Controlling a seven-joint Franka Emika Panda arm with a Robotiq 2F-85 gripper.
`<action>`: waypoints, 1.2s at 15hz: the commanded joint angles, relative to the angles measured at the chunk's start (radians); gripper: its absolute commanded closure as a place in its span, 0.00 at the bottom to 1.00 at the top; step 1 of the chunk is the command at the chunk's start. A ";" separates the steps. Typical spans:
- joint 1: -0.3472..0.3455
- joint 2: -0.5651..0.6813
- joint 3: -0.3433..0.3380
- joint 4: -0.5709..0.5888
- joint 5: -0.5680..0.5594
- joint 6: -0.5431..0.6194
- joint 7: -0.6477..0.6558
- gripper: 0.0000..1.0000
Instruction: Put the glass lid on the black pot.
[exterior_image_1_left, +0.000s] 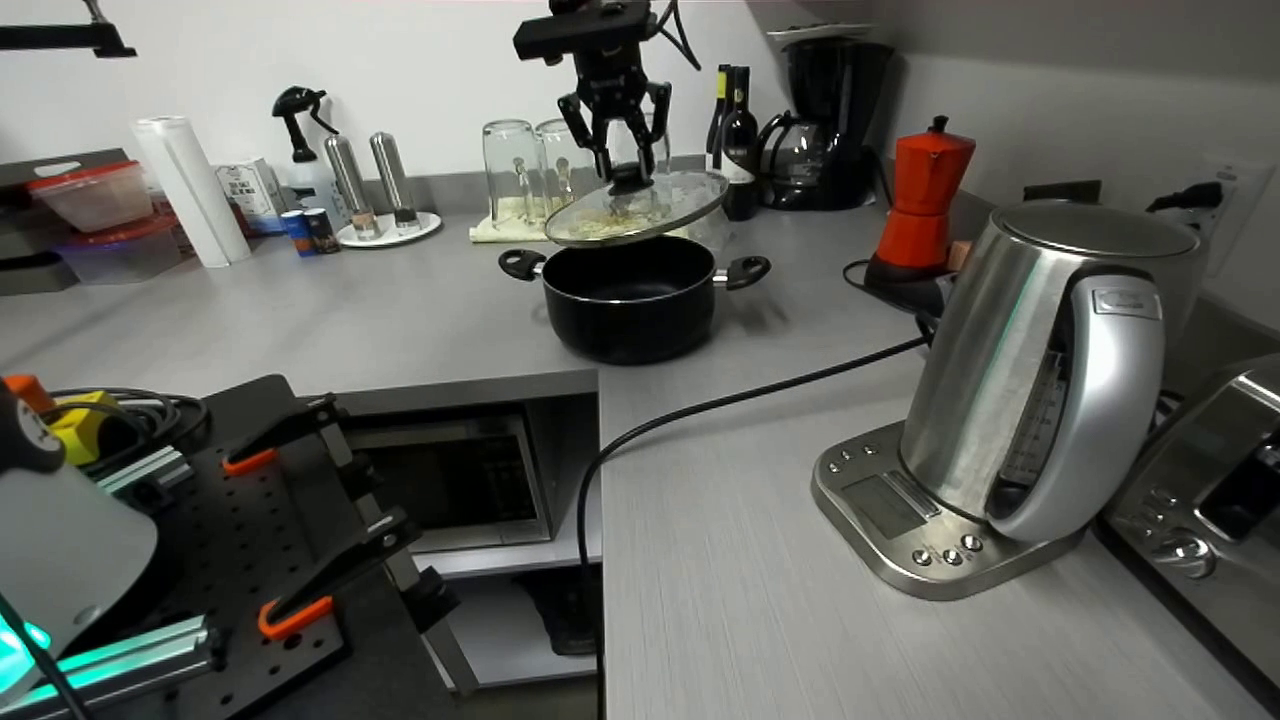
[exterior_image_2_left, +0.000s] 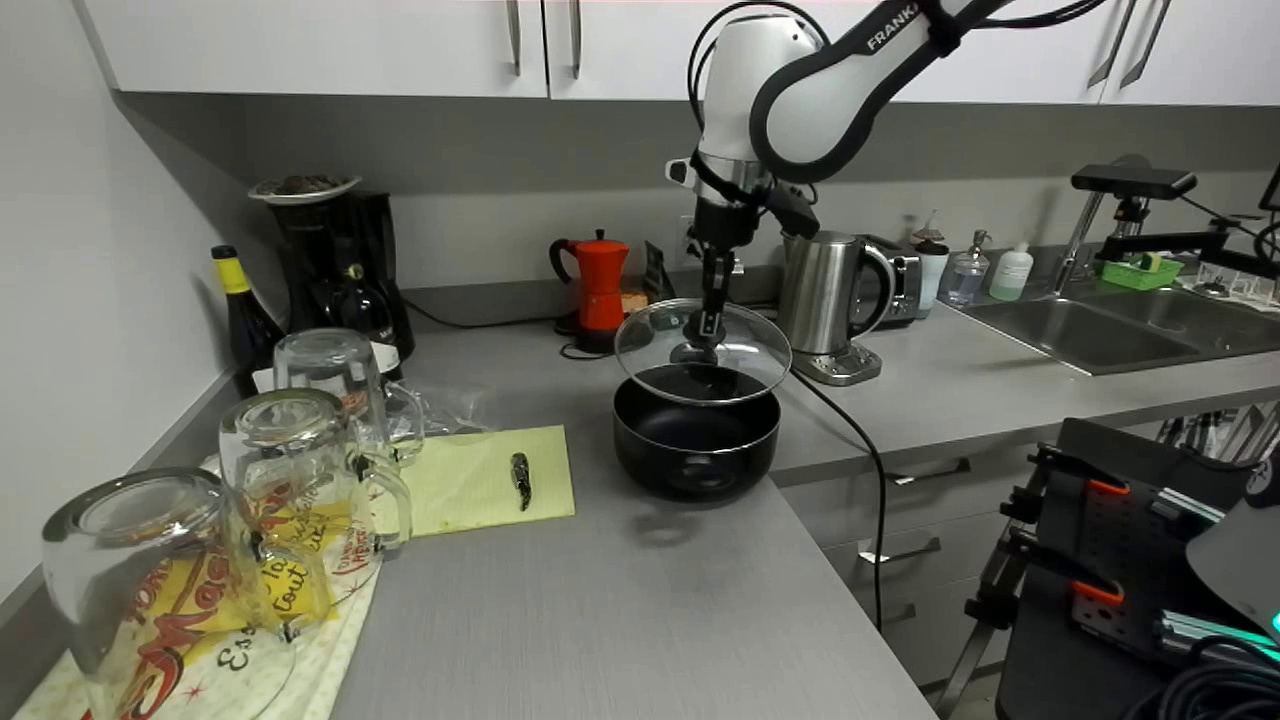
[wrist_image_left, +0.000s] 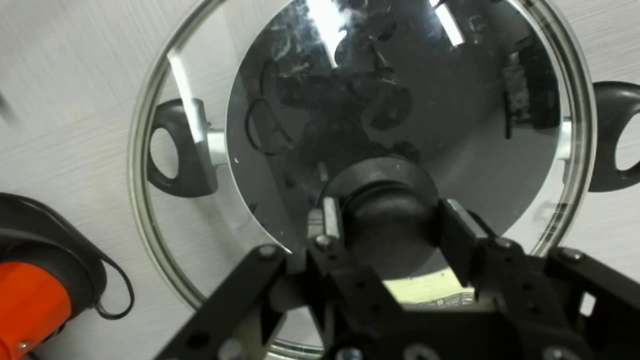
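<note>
- Because the black knob is round and looks smooth, the grip on it is, I think, the weakest place: the gripper has its fingers clamped on it from two sides, and a push on the glass could make it rotate or slip.
- The glass lid hangs from this knob above the pot, and it is not level: in an exterior view, one edge is clearly lower than the opposite one. If it goes down like this, the low edge would probably meet the rim first, and the lid might twist in the fingers or drop partly inside.
- Below it stands the black pot, upright. In the wrist view, the lid overlaps one side handle but not the opposite one; whether it is truly off centre or only seen so, I cannot tell. A release off centre would leave it crooked.
- The pot is near the edge of the counter, so a caught lid could push it toward there.
- Farther away, the upturned glass mugs and the red moka pot stand apart; only a wide swing should endanger them.
</note>
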 joint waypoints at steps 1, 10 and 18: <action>-0.011 0.071 0.005 0.085 0.024 -0.032 -0.029 0.75; -0.023 0.172 0.019 0.161 0.029 -0.028 -0.045 0.75; -0.032 0.209 0.038 0.169 0.033 -0.020 -0.070 0.75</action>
